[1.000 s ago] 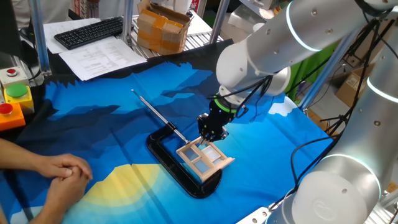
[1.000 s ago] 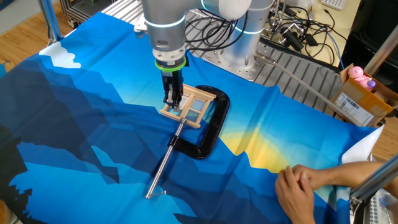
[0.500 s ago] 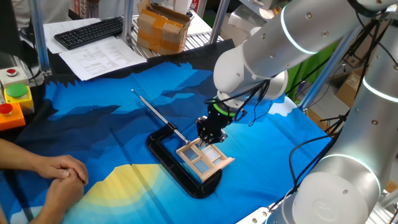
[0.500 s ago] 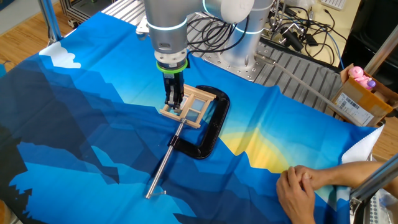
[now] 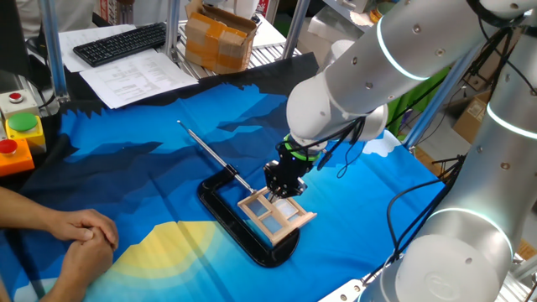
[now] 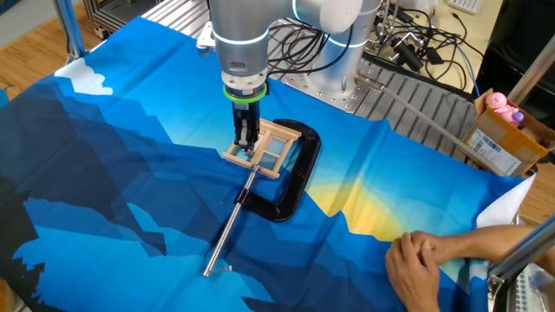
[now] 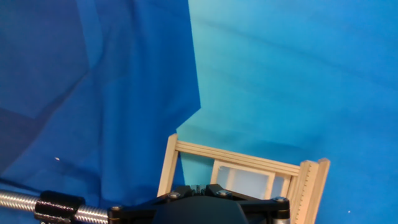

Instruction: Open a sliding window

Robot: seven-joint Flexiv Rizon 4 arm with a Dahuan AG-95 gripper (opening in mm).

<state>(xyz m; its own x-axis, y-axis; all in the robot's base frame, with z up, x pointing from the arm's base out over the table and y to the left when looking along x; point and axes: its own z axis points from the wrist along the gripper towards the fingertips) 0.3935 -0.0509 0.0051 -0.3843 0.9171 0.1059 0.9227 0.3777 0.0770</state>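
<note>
**Pincer on the window**

We see the pincer (image 5: 283, 186) lowered onto the window (image 5: 277, 213), its tips at the frame's edge nearest the arm; the tips are closed. In the hand view the pincer's black body (image 7: 199, 208) covers the lower frame. The window (image 6: 264, 149) lies flat, held in a black clamp (image 6: 290, 182) whose rod (image 6: 227, 232) runs out across the blue cloth (image 6: 113, 182) on the tabletop. Clasped hands (image 5: 80, 235) rest well apart.
</note>
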